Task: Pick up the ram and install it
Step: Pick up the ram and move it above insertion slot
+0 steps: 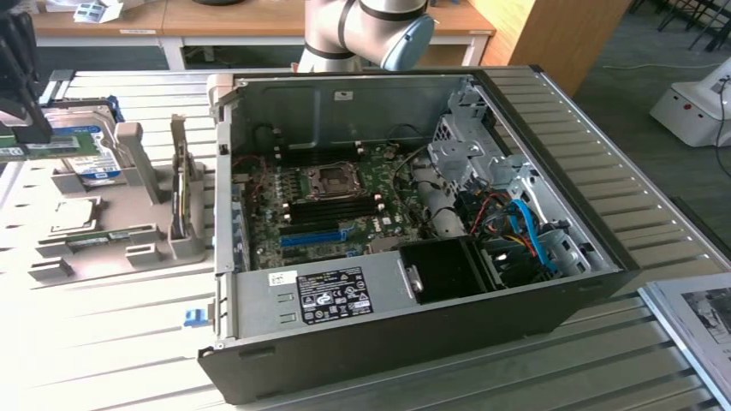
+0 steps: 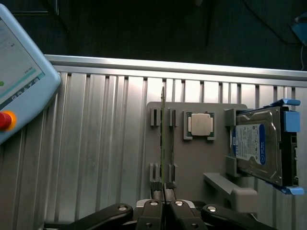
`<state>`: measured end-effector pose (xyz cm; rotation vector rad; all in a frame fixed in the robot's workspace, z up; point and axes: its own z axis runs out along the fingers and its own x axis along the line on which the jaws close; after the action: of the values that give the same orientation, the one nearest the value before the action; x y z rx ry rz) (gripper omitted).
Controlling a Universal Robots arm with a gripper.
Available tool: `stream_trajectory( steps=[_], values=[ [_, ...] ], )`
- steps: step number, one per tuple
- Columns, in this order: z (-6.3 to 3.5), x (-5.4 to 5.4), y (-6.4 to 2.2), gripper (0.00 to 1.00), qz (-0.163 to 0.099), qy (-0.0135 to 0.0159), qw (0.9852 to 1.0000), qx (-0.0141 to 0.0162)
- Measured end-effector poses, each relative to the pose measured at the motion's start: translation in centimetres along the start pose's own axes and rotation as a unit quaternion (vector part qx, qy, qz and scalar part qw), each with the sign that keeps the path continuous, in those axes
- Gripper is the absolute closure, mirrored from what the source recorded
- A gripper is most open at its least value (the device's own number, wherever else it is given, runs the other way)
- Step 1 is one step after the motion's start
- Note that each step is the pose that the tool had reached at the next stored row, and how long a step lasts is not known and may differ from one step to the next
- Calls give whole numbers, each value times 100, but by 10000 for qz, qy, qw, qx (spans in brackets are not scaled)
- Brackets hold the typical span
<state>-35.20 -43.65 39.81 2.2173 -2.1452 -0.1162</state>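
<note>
Closest in, the claw (image 2: 163, 190) is pinching its fingers shut partway along the ram (image 2: 163, 134), which is hanging edge-on over the slotted brackets of a grey holder (image 2: 201, 158). Beside that slot, the holder is carrying a square silver processor chip (image 2: 200, 125) and a blue-labelled hard drive (image 2: 256, 143) standing tilted at its far side. All of this is sitting on the ribbed metal table (image 2: 96, 143), to the exterior view's left of an open computer case (image 1: 400, 342).
</note>
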Motion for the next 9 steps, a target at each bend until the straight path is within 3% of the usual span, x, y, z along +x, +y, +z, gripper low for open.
stream_trajectory(
  steps=[9],
  values=[
    [-100, -2, 9, 89, 0, 0, 10000, 0]
  ],
)
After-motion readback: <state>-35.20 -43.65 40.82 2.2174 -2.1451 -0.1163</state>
